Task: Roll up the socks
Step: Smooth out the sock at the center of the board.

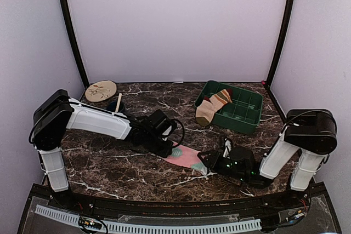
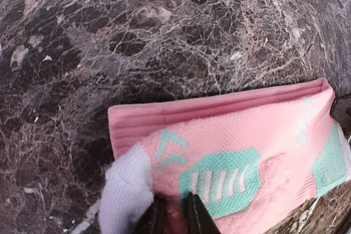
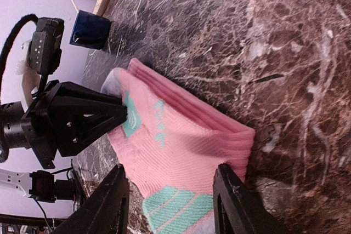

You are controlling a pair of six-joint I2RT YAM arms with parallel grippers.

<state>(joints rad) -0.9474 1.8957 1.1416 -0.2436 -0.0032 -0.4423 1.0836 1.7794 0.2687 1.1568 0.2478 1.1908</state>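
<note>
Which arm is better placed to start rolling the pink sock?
Left, probably: the left gripper is shut on one end of the pink sock; the right gripper is part shut astride the other end.

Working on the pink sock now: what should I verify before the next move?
1. Left gripper pinching one end of the pink sock: ok.
2. Right gripper part shut, fingers either side of the cuff end: ok.
3. Sock lying on the table: ok.
4. Sock rolled up: not ok, no roll yet.
5. Striped sock apart from the arms, draped on the green tray: ok.
</note>
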